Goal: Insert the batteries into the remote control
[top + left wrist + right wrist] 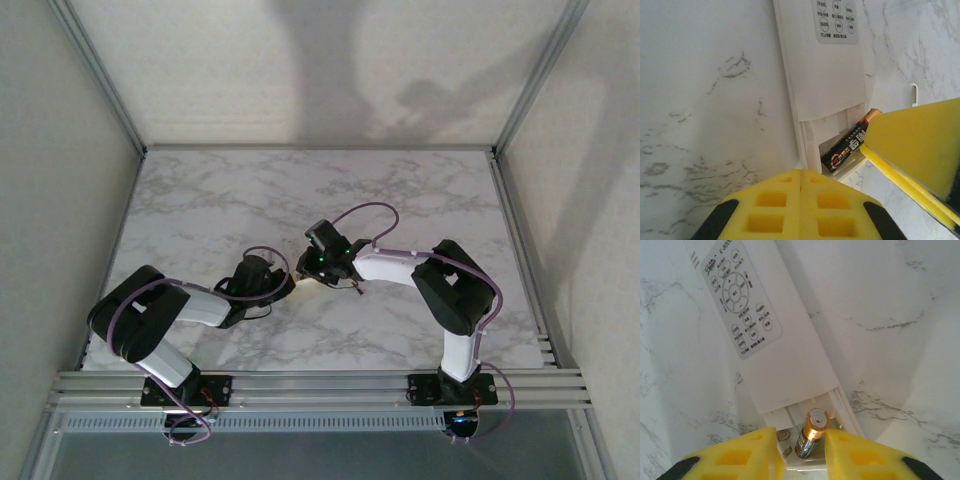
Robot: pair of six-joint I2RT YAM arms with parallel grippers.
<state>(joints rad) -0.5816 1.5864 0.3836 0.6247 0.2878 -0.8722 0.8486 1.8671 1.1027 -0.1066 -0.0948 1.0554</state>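
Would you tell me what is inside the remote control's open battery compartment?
One battery lies tilted in it beside a spring; the right pincer covers the rest.

Two arms, left arm (pixel 160 325) and right arm (pixel 455 300): white tubular links between bulky black joints. Looped along each with a thin lilac cable (pixel 365 208). Bolted down on black base plates (pixel 185 390). Dotted with small green lamps (pixel 322 262) at the right wrist. Tipped with yellow foam fingers (pixel 785 212), moulded with square pockets, black at the outer corners.
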